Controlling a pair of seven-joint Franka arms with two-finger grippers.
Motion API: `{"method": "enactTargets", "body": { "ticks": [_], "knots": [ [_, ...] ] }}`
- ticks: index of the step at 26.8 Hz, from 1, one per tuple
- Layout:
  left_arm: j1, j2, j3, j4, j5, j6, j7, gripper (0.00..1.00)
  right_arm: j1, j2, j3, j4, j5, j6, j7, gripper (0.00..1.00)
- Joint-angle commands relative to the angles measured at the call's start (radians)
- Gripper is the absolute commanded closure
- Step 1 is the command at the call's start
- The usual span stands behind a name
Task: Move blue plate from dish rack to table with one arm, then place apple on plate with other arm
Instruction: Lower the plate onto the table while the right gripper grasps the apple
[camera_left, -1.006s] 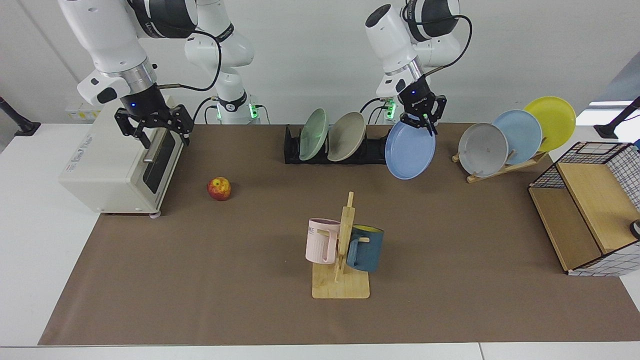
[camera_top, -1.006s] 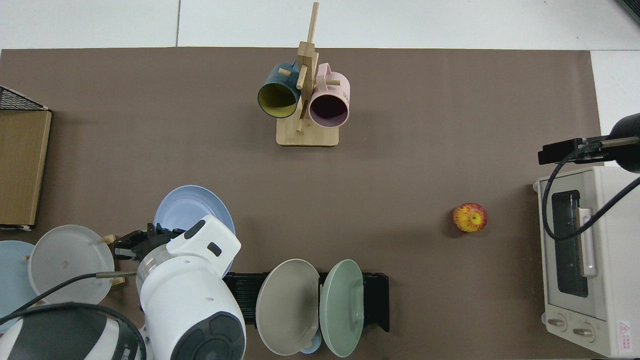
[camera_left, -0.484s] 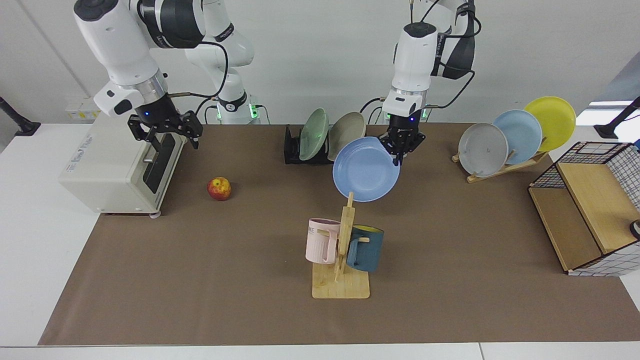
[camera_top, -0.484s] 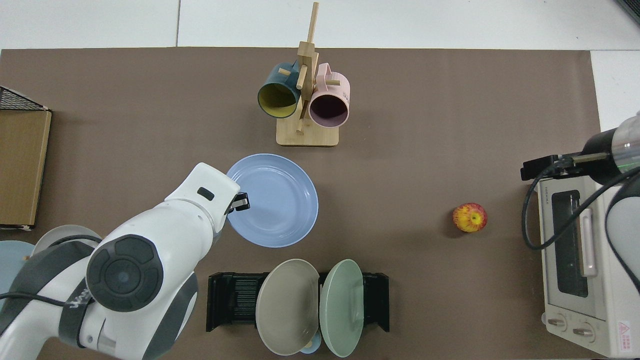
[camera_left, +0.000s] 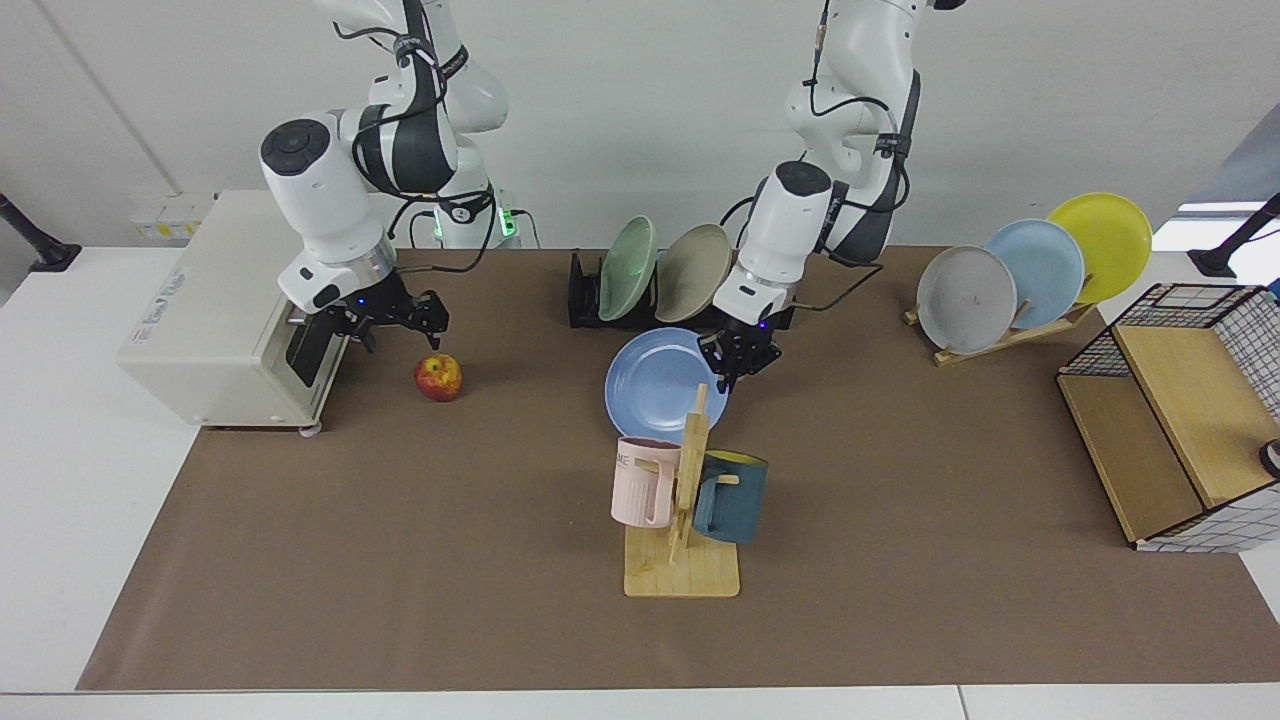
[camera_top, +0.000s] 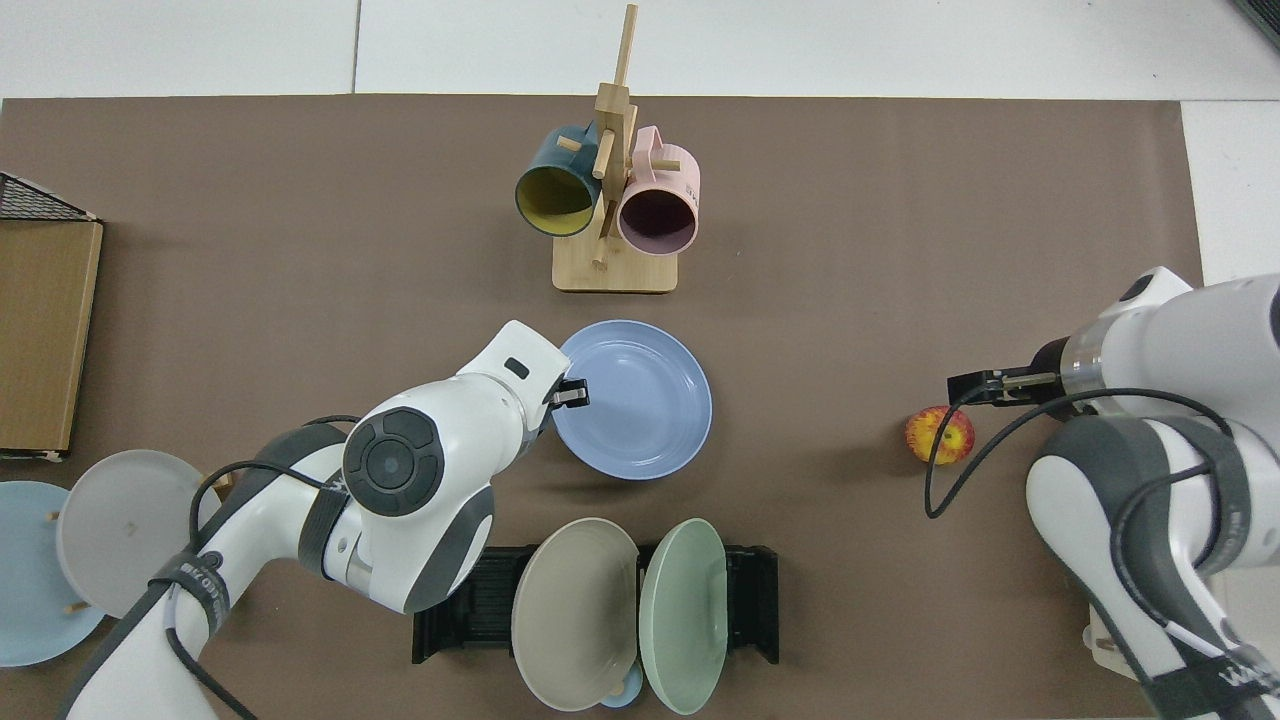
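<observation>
1. Near the middle of the brown mat on the white worktop (camera_left: 150, 520), the round, matte periwinkle-blue plate (camera_left: 655, 385) is held by its rim in the left gripper (camera_left: 738, 362), whose jaws are closed on the plate's edge; in the top view the plate (camera_top: 632, 399) looks almost level, so it is judged to be still several centimetres above the mat, being lowered for release.
2. The plate is being placed clear of the low black slotted dish rack (camera_left: 585, 295) and just behind the light wooden mug tree (camera_left: 685, 510), presumably so that open mat is left around it for the other arm.
3. The right gripper (camera_left: 395, 318) hangs just above and beside the small red-and-yellow apple (camera_left: 438, 377), which lies on the mat near the cream toaster oven (camera_left: 225, 320); its jaws are spread apart and hold nothing, judged to be a preparation for the apple grasp.
4. Counted: one apple; two arms; two plates in the black rack, one sage-green (camera_left: 628, 268) and one beige (camera_left: 693, 272); three plates on the slanted wooden stand (camera_left: 1010, 335), grey, pale blue and yellow; two mugs on the tree, pink (camera_left: 642, 480) and dark teal (camera_left: 730, 497); one wire-and-wood shelf (camera_left: 1180, 440).
</observation>
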Motion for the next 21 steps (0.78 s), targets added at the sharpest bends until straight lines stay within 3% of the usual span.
{"method": "enactTargets", "body": {
  "ticks": [1, 6, 21],
  "knots": [
    [-0.022, 0.045, 0.004, 0.015, -0.005, 0.020, 0.009, 1.00, 0.026, -0.039, 0.000, -0.146, -0.003, 0.147, 0.059, 0.00],
    [-0.034, 0.129, 0.005, 0.012, 0.019, 0.081, 0.012, 1.00, 0.038, -0.016, 0.000, -0.212, -0.005, 0.242, 0.086, 0.00],
    [-0.007, 0.131, 0.059, 0.012, 0.088, 0.069, 0.061, 1.00, 0.014, 0.082, -0.002, -0.270, -0.017, 0.396, 0.076, 0.00]
  ]
}}
